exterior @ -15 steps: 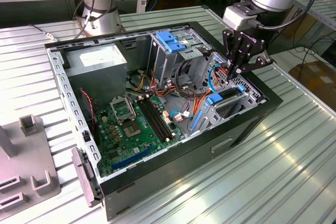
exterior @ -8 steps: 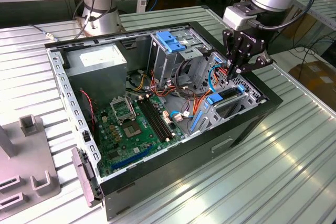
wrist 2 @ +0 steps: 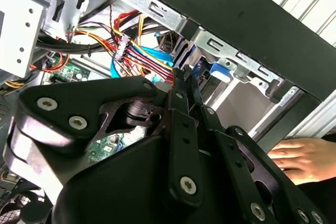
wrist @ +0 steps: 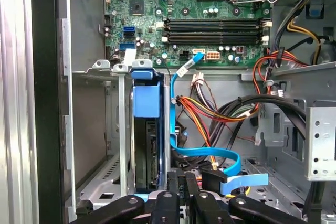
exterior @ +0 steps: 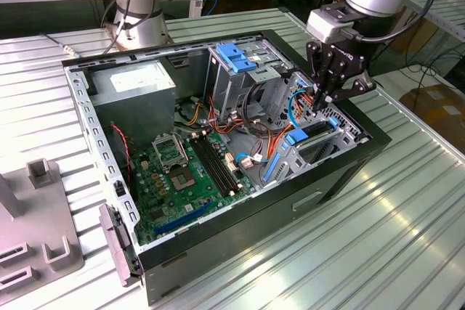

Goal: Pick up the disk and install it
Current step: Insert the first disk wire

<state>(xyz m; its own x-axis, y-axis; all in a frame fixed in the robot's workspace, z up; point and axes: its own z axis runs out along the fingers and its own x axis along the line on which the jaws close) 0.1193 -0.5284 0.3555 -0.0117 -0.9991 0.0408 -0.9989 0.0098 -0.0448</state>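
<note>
I see the disk [wrist: 146,145] standing on edge in its bay inside the computer case [exterior: 341,179]; the gripper [exterior: 320,99] has its fingers pressed together just above, so I judge gentle, straight pushing seats it best

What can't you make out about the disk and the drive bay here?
- Disk label: in the first wrist view the disk stands edge-on in the bay, whose walls hide its faces.
- Disk's near end: covered in that view by the gripper.
- Hand in the second wrist view: cut off by the picture's edge, so what it is doing is unclear.
</note>
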